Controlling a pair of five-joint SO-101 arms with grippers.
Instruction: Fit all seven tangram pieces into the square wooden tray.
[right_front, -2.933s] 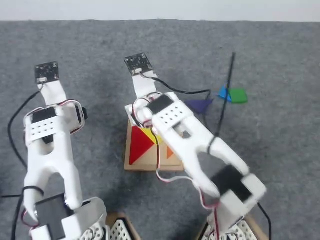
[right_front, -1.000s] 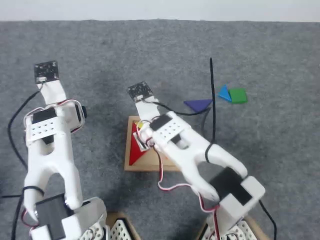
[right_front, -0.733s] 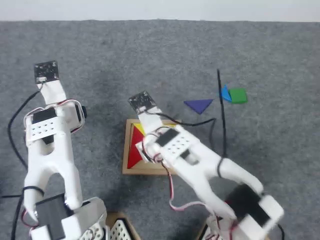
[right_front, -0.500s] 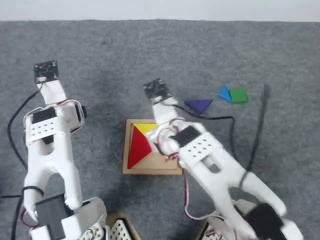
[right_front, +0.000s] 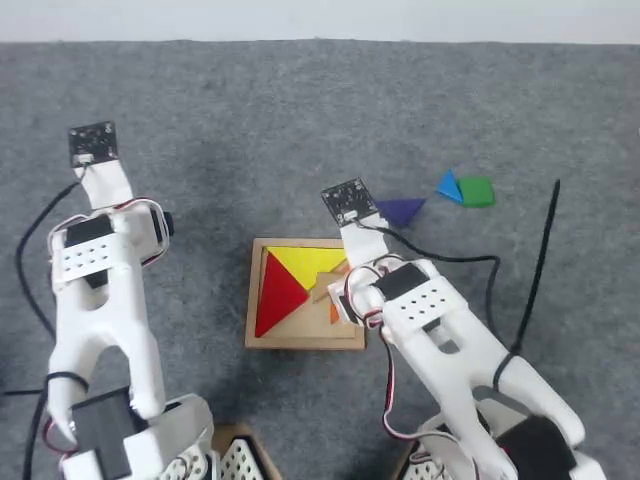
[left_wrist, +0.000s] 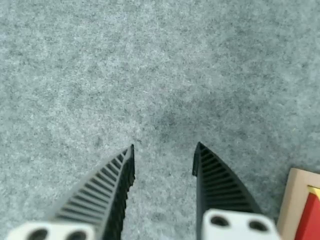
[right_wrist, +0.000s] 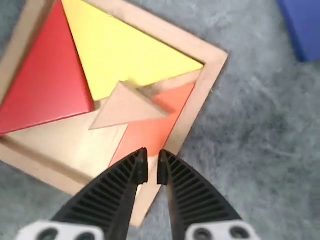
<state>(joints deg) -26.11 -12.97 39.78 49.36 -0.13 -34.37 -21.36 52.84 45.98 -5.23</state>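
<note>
The square wooden tray (right_front: 256, 338) lies mid-table. It holds a red triangle (right_front: 278, 296), a yellow triangle (right_front: 305, 262) and an orange piece (right_wrist: 160, 127). A small plain-wood triangle (right_wrist: 127, 106) rests tilted across them. My right gripper (right_wrist: 148, 161) is shut on nothing and hovers over the orange piece at the tray's rim (right_wrist: 212, 75). Over bare carpet left of the tray, my left gripper (left_wrist: 163, 147) is open and empty. A purple triangle (right_front: 401, 210), a blue triangle (right_front: 448, 187) and a green square (right_front: 478, 191) lie on the carpet beyond the tray to the right.
Grey carpet covers the table. The left arm (right_front: 100, 260) stands well left of the tray, and the right arm (right_front: 420, 305) overlaps the tray's right edge. A black cable (right_front: 535, 270) loops up on the right. A tray corner (left_wrist: 300, 205) shows in the left wrist view.
The right arm has shifted to the tray's right edge, uncovering the pieces inside. The left arm has not moved.
</note>
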